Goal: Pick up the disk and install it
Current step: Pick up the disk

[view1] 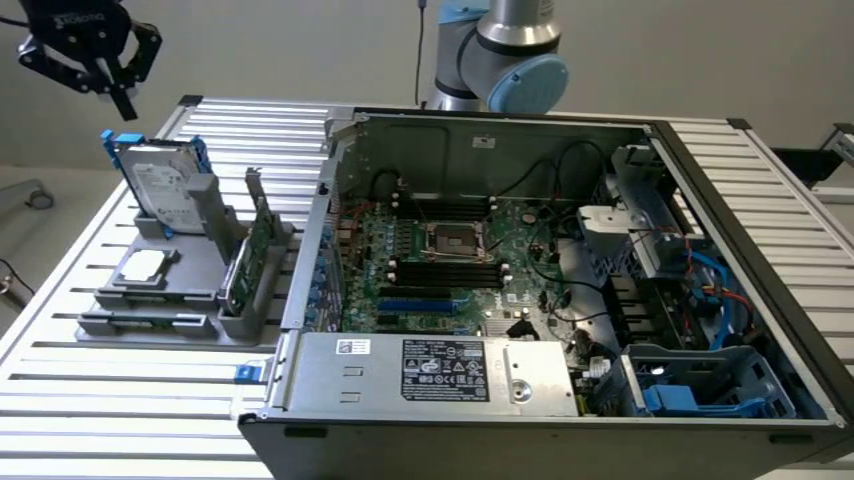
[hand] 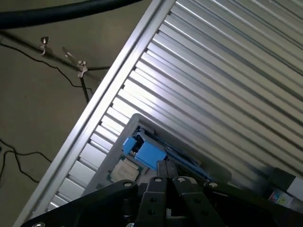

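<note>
The disk (view1: 163, 190) stands on edge in a grey holder at the exterior view's left, a silver drive with a white label and blue carrier rails. My gripper (view1: 124, 108) hangs above it and slightly to the exterior view's left, clear of it, fingers pointing down. In the wrist view the black fingers (hand: 161, 171) are pressed together with nothing between them, so the gripper (hand: 166, 172) is shut. The disk's blue rail (hand: 147, 152) lies just beyond the fingertips.
The grey holder (view1: 160, 320) also carries a square silver chip (view1: 143, 265) and a green circuit card (view1: 254, 255). An open computer case (view1: 534, 250) with a blue drive cage (view1: 707, 380) lies on the ribbed aluminium table (view1: 107, 400). The arm's base (view1: 501, 60) stands behind the case.
</note>
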